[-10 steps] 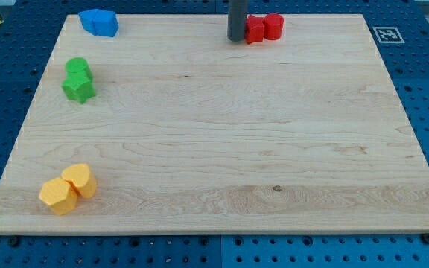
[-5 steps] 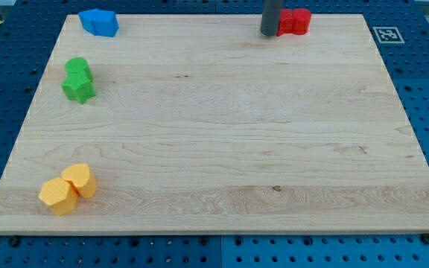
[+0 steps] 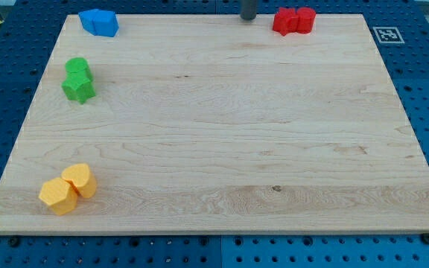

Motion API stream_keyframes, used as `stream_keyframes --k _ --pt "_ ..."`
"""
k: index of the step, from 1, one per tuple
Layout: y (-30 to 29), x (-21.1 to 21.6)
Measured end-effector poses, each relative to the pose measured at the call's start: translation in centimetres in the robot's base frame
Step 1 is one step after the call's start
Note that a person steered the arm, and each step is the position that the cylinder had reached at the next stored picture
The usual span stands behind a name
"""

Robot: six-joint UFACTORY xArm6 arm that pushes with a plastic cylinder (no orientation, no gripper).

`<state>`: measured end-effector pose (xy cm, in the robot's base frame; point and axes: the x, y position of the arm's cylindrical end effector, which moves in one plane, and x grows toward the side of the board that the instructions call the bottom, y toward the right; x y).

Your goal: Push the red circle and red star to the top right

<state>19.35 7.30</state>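
Observation:
The red star [image 3: 285, 21] and the red circle [image 3: 304, 19] sit side by side, touching, near the board's top edge toward the view's right. The star is on the left, the circle on the right. My tip [image 3: 248, 17] is at the very top edge of the board, to the left of the red star, with a clear gap between them. Only the rod's lowest part shows.
Two blue blocks [image 3: 99, 22] sit at the top left. A green circle [image 3: 77, 68] and a green star [image 3: 78, 88] sit at the left. Two yellow blocks [image 3: 67, 189] sit at the bottom left. A marker tag [image 3: 387, 34] lies off the board's top right corner.
The red pair was pushed to the view's right along the top edge. My tip has since pulled back left and toward the top edge, away from the red star.

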Motion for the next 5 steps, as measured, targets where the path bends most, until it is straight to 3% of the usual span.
stream_keyframes --k 3,5 --pt "5.7 -0.1" --pt "3.9 3.1"
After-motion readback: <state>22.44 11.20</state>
